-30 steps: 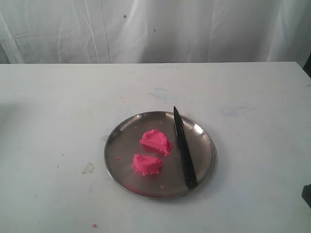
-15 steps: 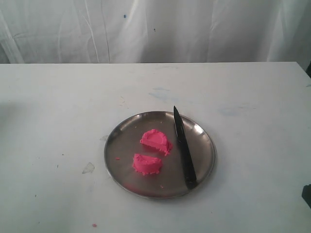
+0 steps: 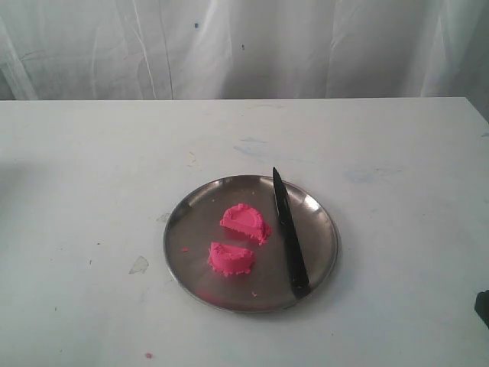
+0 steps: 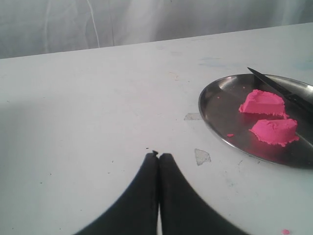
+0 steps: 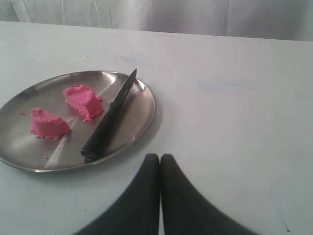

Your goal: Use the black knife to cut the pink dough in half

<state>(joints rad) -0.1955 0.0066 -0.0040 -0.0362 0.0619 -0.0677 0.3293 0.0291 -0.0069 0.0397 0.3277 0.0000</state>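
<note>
Pink dough (image 3: 238, 239) sits cut in two pieces on the steel plate (image 3: 192, 264), black knife (image 3: 289, 233) lying beside them (tip over the rim). Only wrist views show the pincers: left gripper (image 4: 157, 155) and right gripper (image 5: 159, 157) both closed, empty, above bare table (image 3: 92, 176).

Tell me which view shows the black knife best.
The exterior view: the black knife lies whole and unobstructed, from tip to handle, on the steel plate beside the pink dough halves. The right wrist view also shows it whole, but foreshortened. The left wrist view catches only its blade and the front of its handle, cut off at the frame edge.
</note>
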